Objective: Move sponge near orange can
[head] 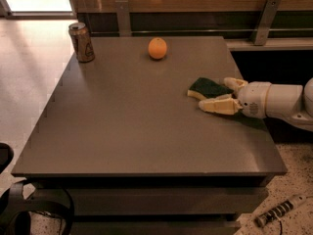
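Observation:
The sponge, dark green on top with a pale yellow base, lies flat on the right part of the grey table. My gripper comes in from the right at table height. It is open, with one cream finger behind the sponge's right end and the other in front of it. The orange can stands upright at the table's far left corner, far from the sponge.
A round orange fruit sits at the table's far middle. A wooden wall with metal brackets runs behind the table. A striped tool lies on the floor at the lower right, and black cables at the lower left.

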Robot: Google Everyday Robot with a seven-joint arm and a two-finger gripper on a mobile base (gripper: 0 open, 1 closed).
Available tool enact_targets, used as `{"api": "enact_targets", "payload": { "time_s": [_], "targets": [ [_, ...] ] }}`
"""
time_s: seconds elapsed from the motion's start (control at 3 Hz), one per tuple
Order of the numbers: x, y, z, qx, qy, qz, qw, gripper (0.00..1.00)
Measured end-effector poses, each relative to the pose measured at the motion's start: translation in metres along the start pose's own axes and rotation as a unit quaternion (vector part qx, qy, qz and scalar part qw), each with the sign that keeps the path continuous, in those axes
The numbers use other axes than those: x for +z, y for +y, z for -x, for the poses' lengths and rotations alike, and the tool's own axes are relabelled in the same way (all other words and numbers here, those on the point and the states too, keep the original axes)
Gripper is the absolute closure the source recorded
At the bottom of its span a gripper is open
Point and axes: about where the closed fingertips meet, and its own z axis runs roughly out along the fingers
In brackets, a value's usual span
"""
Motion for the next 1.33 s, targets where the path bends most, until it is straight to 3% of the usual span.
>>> {"api": "enact_targets", "payload": {
  "time_s": [0.33,0.67,1.33],
  "targets": [
    [-0.001,0.000,0.002,0.000,0.000,0.000,1.0000,0.83],
    [-0.001,0.000,0.002,0.000,0.000,0.000,1.0000,1.00],
    [0.010,-0.002,0.017,-0.005,0.017,-0.003,0.9998,1.00]
  ]
}}
